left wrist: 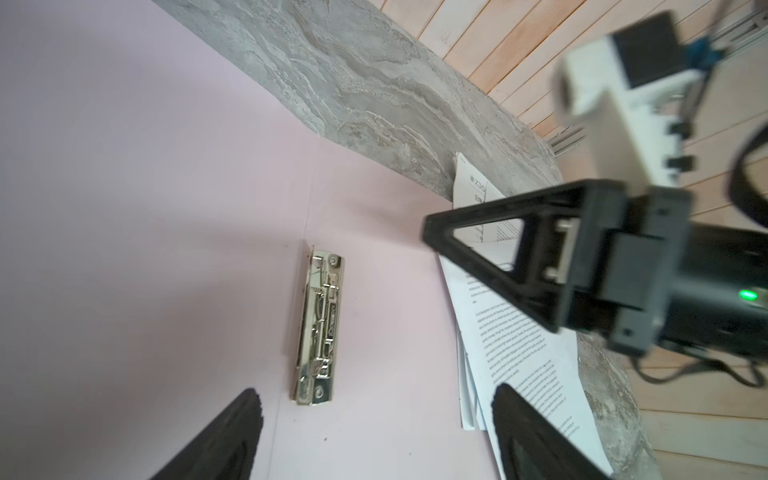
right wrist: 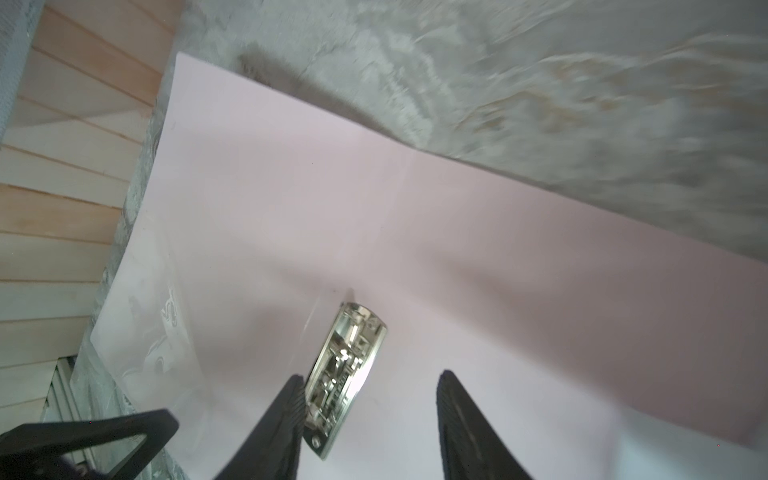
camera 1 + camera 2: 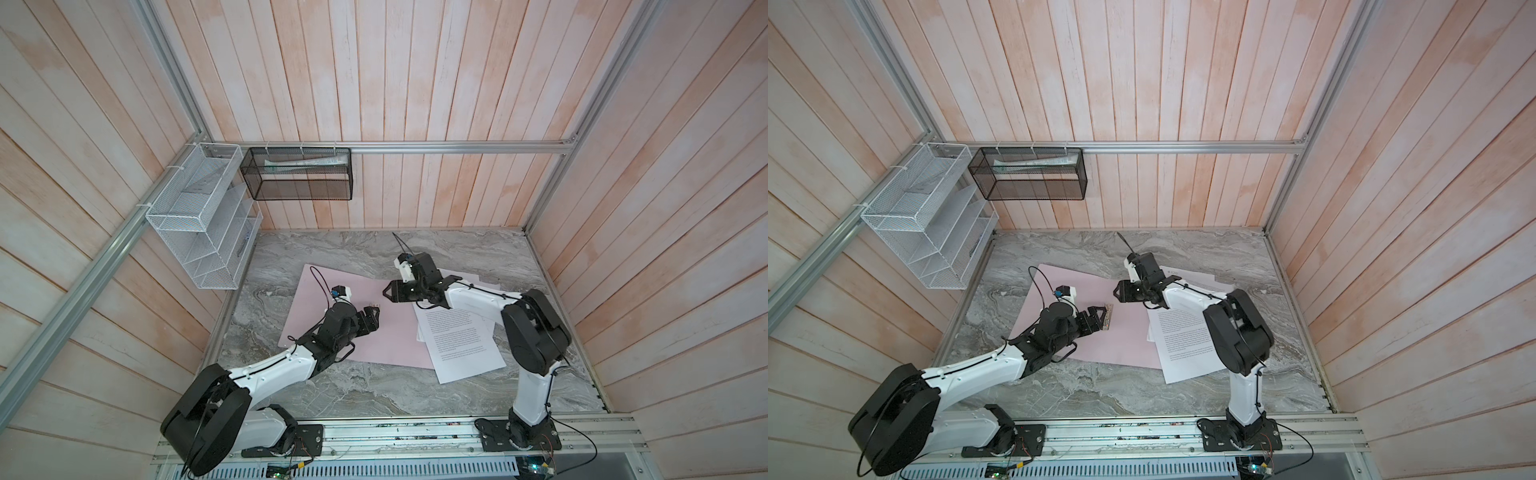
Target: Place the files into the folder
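- Grey marble table (image 3: 374,395), pinkish plank walls all round.
- One pink folder (image 3: 386,340) lies open flat mid-table, with one silver clip (image 1: 318,328) at its fold. Both wrist views show the clip up close; the top views barely do.
- left gripper (image 1: 376,399) hovers over the clip, jaws wide, empty.
- files (image 3: 461,345): maybe three or four sheets, hard to count, fanned over the folder's right edge.
- right gripper (image 2: 372,380) is roughly half open, empty, above the clip.
- Far corner: one white wire rack (image 3: 199,216), one black mesh basket (image 3: 299,174).

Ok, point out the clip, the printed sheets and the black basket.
clip (image 1: 319,328): left wrist view, its middle.
printed sheets (image 3: 457,345): in a top view, top sheet.
black basket (image 3: 299,189): in a top view, front mesh.
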